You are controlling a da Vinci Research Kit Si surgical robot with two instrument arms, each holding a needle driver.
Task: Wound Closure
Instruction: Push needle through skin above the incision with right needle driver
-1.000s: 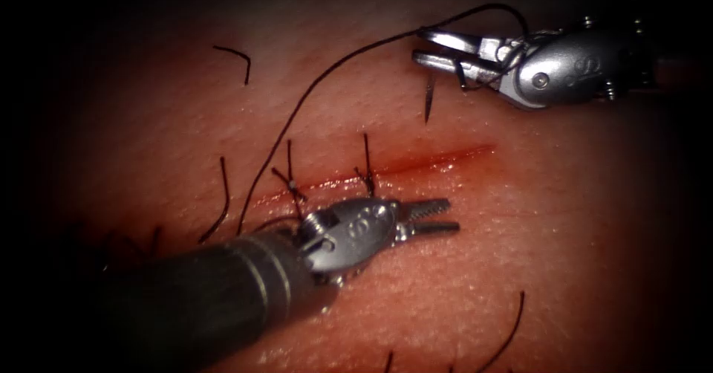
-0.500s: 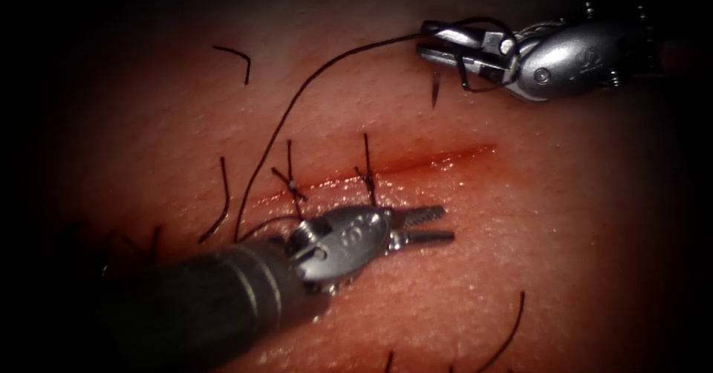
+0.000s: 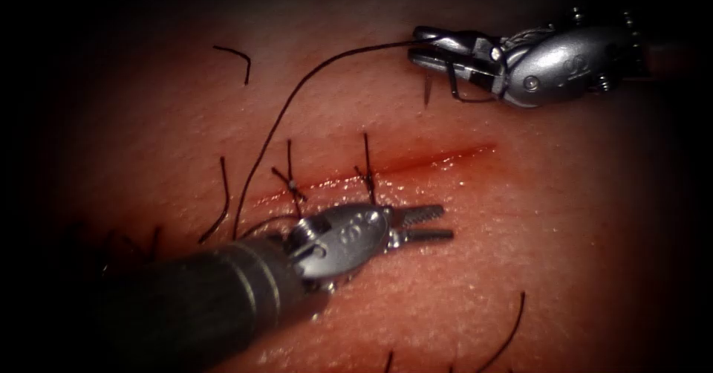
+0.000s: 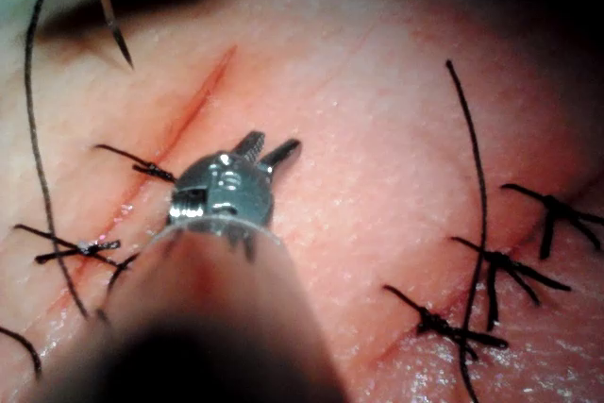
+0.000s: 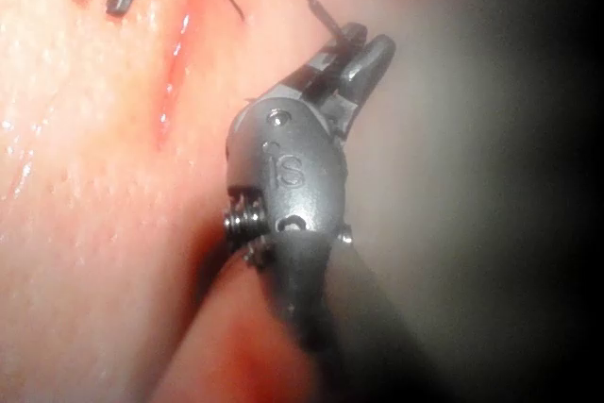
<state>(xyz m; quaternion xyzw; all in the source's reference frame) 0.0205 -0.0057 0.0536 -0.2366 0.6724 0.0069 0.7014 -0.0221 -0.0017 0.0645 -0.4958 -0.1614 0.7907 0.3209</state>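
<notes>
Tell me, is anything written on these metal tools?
"IS": engraved on the metal body of the right hand.
On the left hand: a similar mark, too blurred to read.
The right hand holds the needle about mid-curve, off the tissue; the left hand, open, holds nothing.

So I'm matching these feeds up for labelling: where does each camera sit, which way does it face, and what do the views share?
Endoscope view: above and in front of the cut, looking down; the left tool lies with jaws open and empty, the right tool holds the needle clear of the tissue.
Left wrist view: rides the left arm, looking along its shaft at the left tool.
Right wrist view: rides the right arm, looking along its shaft at the right tool.
Shared: the left wrist and endoscope views both show the needle, thread and stitches.
</notes>
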